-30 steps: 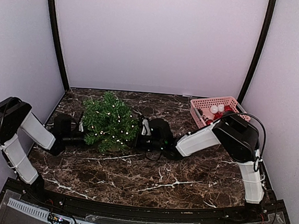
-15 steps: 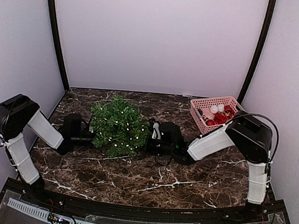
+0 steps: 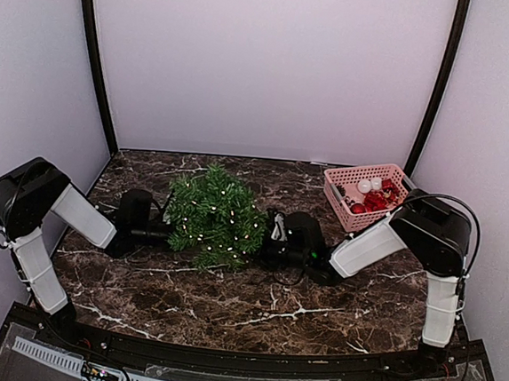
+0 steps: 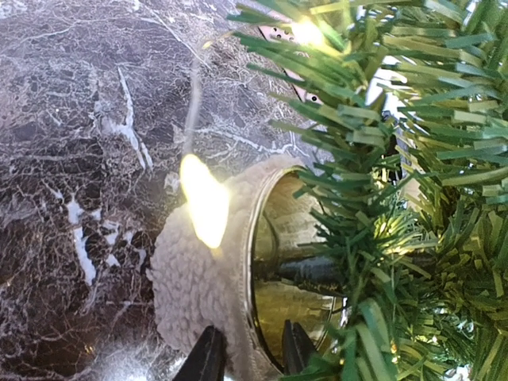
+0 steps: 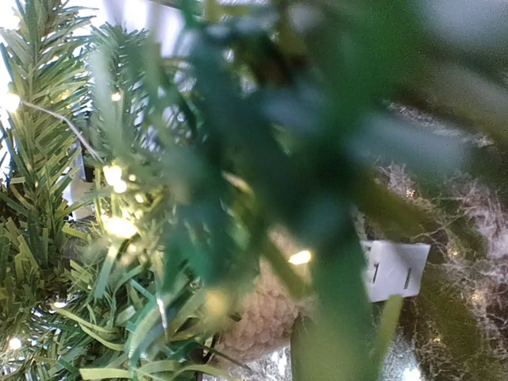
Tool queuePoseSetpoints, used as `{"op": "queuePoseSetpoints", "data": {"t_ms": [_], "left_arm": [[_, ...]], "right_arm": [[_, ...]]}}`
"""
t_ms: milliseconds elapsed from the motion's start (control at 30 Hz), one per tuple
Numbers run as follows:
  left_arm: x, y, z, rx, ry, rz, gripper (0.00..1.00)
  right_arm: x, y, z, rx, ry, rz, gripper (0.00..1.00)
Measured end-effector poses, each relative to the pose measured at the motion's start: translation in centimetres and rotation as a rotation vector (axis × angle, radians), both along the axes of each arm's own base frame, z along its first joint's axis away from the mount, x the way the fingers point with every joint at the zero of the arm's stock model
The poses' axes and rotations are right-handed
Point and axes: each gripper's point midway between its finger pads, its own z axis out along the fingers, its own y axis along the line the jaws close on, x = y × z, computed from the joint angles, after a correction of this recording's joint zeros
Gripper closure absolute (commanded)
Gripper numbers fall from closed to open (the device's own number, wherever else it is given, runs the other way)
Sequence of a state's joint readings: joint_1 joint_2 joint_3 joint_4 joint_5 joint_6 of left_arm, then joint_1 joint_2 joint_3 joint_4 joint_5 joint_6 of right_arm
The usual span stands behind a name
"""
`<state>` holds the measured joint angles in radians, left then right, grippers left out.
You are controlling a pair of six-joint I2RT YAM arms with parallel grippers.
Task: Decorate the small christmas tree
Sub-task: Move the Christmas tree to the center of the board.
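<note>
Left fingers pinch the rim of the knit pot, likely steadying the tree, which sits mid-desk, nearer the back edge. Right fingers are buried in needles at its other side; spread or not, I cannot tell. Only the left wrist shows the grip; only the top view shows the whole basket, back-right corner.

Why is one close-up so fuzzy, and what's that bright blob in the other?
Right wrist view: branches of the small christmas tree hang close to the lens and blur into dark smears. Left wrist view: one tiny light glares into a washed-out yellow blob. Top external view: evenly lit, sharp, only soft shadows.
</note>
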<state>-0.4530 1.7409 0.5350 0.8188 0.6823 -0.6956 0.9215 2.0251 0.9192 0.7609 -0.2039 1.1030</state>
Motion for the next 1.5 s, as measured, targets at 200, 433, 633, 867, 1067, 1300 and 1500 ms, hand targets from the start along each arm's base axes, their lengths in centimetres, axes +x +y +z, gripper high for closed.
{"op": "queuePoseSetpoints", "data": {"t_ms": [200,433,633,867,1067,1300,1500], "left_arm": [[0.5,-0.3,0.0,0.002,0.010,-0.005,0.71],[0.8,-0.8,0.0,0.005,0.013,-0.015,0.64],[0.8,-0.9,-0.3,0.025,0.017,-0.019,0.50],[0.9,-0.3,-0.6,0.074,0.009,0.004,0.37],[0.5,0.8,-0.2,0.104,-0.018,0.049,0.31],[-0.2,3.7,-0.1,0.123,-0.037,0.130,0.27],[-0.5,7.0,1.5,0.122,-0.086,0.240,0.25]], "right_arm": [[0.3,-0.3,-0.1,0.015,0.037,-0.023,0.60],[0.9,-1.2,-0.5,0.026,0.064,-0.055,0.59],[1.2,-1.5,-0.5,0.032,0.075,-0.069,0.58],[1.2,-2.1,-0.6,0.034,0.076,-0.082,0.55],[1.0,-3.1,-0.4,0.026,0.072,-0.097,0.53],[0.4,-4.4,0.7,0.017,0.051,-0.111,0.49],[-0.5,-6.7,0.8,-0.018,0.044,-0.150,0.44]]}}
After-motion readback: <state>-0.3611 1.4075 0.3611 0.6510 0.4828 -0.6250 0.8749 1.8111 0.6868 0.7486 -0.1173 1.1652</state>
